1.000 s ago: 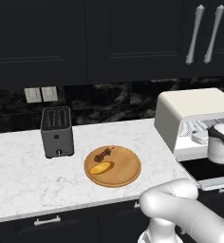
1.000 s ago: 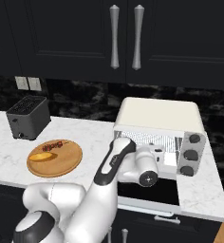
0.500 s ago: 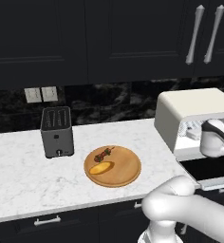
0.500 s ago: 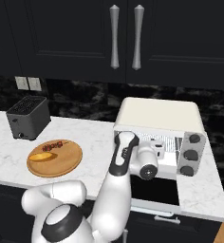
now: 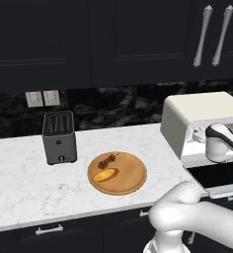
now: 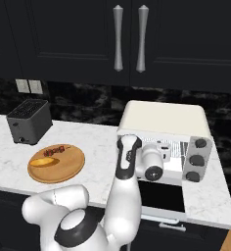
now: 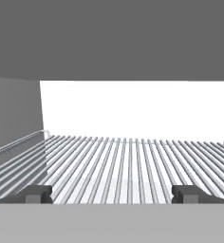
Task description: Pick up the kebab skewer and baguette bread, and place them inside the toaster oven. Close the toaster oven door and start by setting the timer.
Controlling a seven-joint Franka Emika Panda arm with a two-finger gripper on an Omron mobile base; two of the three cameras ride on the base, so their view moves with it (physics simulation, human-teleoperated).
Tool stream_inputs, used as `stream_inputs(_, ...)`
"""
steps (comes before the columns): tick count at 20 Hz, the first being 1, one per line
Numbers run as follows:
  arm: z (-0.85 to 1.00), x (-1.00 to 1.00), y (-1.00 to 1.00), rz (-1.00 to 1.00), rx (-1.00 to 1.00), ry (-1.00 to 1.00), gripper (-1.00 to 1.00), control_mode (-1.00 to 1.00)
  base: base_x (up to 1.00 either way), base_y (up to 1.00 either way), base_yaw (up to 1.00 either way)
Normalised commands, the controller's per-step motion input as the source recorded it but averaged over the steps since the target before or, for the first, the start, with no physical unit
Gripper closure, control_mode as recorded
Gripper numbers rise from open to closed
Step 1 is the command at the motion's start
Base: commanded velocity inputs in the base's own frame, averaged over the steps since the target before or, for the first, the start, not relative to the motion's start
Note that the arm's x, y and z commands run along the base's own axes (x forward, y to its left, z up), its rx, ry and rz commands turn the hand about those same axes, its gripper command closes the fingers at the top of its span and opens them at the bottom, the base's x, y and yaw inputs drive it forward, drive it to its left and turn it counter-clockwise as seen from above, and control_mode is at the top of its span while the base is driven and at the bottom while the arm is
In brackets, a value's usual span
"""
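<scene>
Right of frame: toaster oven, toaster oven door dropped open. Lower left: round wooden board bearing baguette bread and kebab skewer. Over wire rack: gripper, jaws spread wide, empty.

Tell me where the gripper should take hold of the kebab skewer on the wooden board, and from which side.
Probably from straight above, jaws closing across the chunky middle of the kebab skewer. It lies flat on the round wooden board, slanted, so there's no room beneath for a side approach. The baguette bread sits close beside it, so the fingers should stay narrow. The gripper is open inside the toaster oven.
</scene>
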Motion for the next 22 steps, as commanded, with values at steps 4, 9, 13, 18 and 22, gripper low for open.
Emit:
stream_inputs(4,-0.86,-0.53,-0.08,0.0,-0.05,0.01,-1.0,-1.0,0.0,0.0,0.0)
stream_inputs(9,-0.75,-0.8,-0.09,0.0,-0.04,0.13,-1.0,-1.0,0.0,0.0,0.0)
stream_inputs(13,-0.56,-0.88,0.0,0.0,-0.02,0.32,-1.0,-1.0,0.0,0.0,0.0)
stream_inputs(18,-0.44,-0.83,0.0,0.0,0.0,0.42,-1.0,-1.0,0.0,0.0,0.0)
stream_inputs(22,-0.27,-0.77,-0.01,0.0,0.0,0.38,-1.0,-1.0,0.0,0.0,0.0)
